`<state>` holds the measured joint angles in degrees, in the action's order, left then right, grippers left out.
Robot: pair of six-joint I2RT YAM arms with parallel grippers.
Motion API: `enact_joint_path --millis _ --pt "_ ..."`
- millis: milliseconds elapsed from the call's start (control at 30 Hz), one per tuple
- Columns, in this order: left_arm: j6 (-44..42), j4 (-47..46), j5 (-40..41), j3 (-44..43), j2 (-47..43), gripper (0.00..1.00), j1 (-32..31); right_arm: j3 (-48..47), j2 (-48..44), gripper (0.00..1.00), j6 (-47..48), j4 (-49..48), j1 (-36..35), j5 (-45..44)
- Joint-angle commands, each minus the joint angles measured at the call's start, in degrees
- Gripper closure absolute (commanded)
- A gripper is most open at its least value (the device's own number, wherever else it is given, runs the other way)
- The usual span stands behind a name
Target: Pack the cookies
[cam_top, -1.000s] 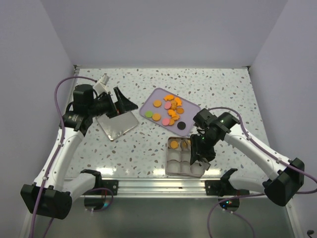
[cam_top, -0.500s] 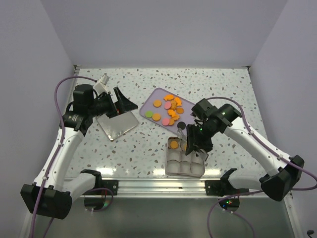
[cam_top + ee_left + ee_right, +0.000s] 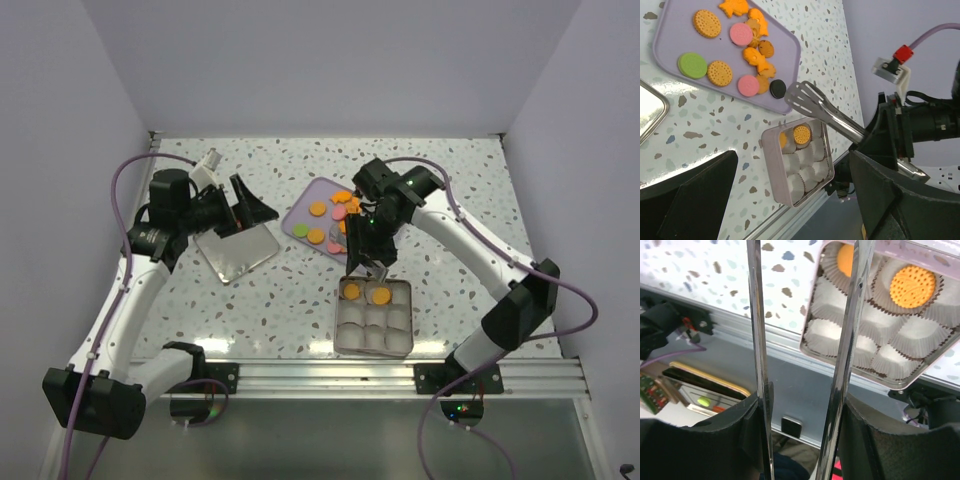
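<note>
The speckled table (image 3: 450, 170) is carrying a lilac tray (image 3: 322, 190) lying around its middle, a divided tin (image 3: 373, 351) sitting by the near edge, and a shiny lid (image 3: 237, 255) resting toward the left edge.

Cookies (image 3: 318, 209) on lilac tray (image 3: 325, 192), two more in tin (image 3: 336, 322), tongs (image 3: 356, 266) hanging between tray and tin

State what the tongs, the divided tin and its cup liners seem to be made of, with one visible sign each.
The tongs: polished metal, probably steel; mirror-bright arms with sharp highlights.
The tin: thin sheet metal, it seems; smooth wall glints and reflects a lilac tint.
The liners: white pleated paper, likely; matte, finely crimped walls.
</note>
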<state>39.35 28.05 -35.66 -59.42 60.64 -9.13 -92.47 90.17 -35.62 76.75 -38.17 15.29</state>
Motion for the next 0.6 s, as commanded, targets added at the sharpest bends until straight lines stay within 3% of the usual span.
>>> enact_joint_path --millis 0,567 --pt "-1.2 0.5 0.3 -2.5 -0.8 0.0 -0.2 -2.3 2.5 0.48 2.7 3.1 0.2 -1.6" --pt "-2.4 1.9 0.7 -2.6 -0.6 0.0 -0.2 8.1 8.5 0.52 2.6 -8.2 3.0 1.1"
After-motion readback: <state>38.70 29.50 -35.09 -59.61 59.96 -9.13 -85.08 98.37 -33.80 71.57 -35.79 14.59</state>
